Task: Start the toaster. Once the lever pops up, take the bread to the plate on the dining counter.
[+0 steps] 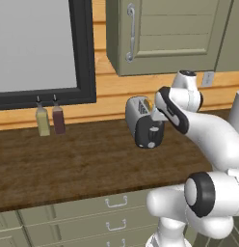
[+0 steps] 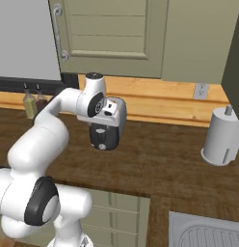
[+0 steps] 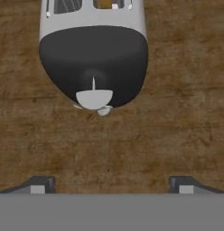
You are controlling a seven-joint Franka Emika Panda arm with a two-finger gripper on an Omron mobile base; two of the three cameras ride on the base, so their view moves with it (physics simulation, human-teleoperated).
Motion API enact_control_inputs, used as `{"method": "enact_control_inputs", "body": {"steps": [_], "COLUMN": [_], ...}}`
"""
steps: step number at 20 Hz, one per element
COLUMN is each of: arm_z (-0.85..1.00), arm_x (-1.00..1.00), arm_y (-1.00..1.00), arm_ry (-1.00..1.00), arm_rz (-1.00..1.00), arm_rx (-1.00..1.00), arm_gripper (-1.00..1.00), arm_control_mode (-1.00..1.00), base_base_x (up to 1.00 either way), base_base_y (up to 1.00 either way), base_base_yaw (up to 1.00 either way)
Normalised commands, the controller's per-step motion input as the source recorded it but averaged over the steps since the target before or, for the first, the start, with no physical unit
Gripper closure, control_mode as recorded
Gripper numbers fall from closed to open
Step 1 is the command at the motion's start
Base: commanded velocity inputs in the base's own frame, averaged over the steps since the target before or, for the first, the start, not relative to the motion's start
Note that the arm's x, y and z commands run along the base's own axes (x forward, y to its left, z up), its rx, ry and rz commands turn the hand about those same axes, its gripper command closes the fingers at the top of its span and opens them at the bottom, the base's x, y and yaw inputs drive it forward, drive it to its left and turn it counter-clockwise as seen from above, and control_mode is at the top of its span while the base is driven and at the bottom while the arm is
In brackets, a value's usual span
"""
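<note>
The toaster (image 1: pixel 142 119) is seen standing on the wood worktop (image 1: pixel 68 164), near the wooden back wall, with its glossy black end panel turned toward the robot. The lever (image 3: pixel 94 98), a wide grey tab, is set high on that panel. A tan piece of bread (image 3: pixel 105 4) can be made out in one of the top slots. The gripper (image 3: pixel 111 184) is held above the worktop in front of the black panel, its fingers (image 3: pixel 39 185) spread wide apart and nothing gripped between them. Two small bottles (image 1: pixel 50 120) are placed under the window frame, and a paper towel roll (image 2: pixel 221 135) stands to the right.
</note>
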Motion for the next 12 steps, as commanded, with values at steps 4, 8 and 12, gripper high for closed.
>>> {"method": "enact_control_inputs", "body": {"steps": [4,8,12], "arm_z": [-0.38,-0.30,-0.22], "arm_x": [0.31,0.42,0.38], "arm_y": [0.00,0.01,0.00], "arm_ry": [0.00,0.00,0.00], "arm_rz": [0.00,0.00,0.00], "arm_rx": [0.00,-0.01,0.00], "arm_gripper": [-1.00,-1.00,-1.00], "arm_control_mode": [-1.00,-1.00,-1.00], "base_base_x": [0.00,0.00,0.00], "base_base_y": [0.00,0.00,0.00], "base_base_yaw": [0.00,0.00,0.00]}}
